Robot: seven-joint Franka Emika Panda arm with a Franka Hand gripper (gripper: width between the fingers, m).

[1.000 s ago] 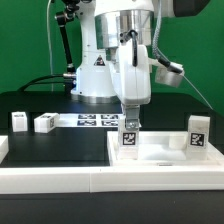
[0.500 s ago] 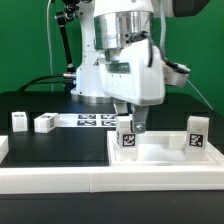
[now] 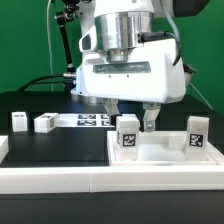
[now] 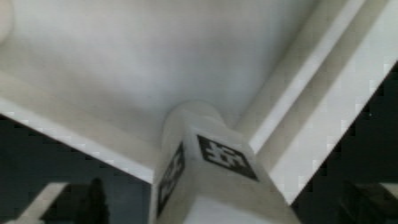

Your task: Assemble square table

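Note:
The square table's white top (image 3: 160, 157) lies upside down at the exterior view's right, raised rim up. One white tagged leg (image 3: 127, 134) stands upright in its near-left corner, and a second leg (image 3: 197, 135) stands in the right corner. My gripper (image 3: 134, 117) hangs just above the first leg, open, a finger on either side of the leg's top and neither touching it. In the wrist view that leg (image 4: 210, 160) rises between the dark fingertips (image 4: 71, 203) over the white top (image 4: 125, 70). Two loose legs (image 3: 19, 121) (image 3: 44, 122) rest on the black surface at the left.
The marker board (image 3: 95, 120) lies flat behind the table top, near the robot's base. A long white rail (image 3: 70, 185) runs along the front edge of the black work surface. A green wall stands behind.
My gripper has opened and let go of the left leg, which stays standing in the corner. The hand has turned about its upright axis, so its broad side faces the camera.

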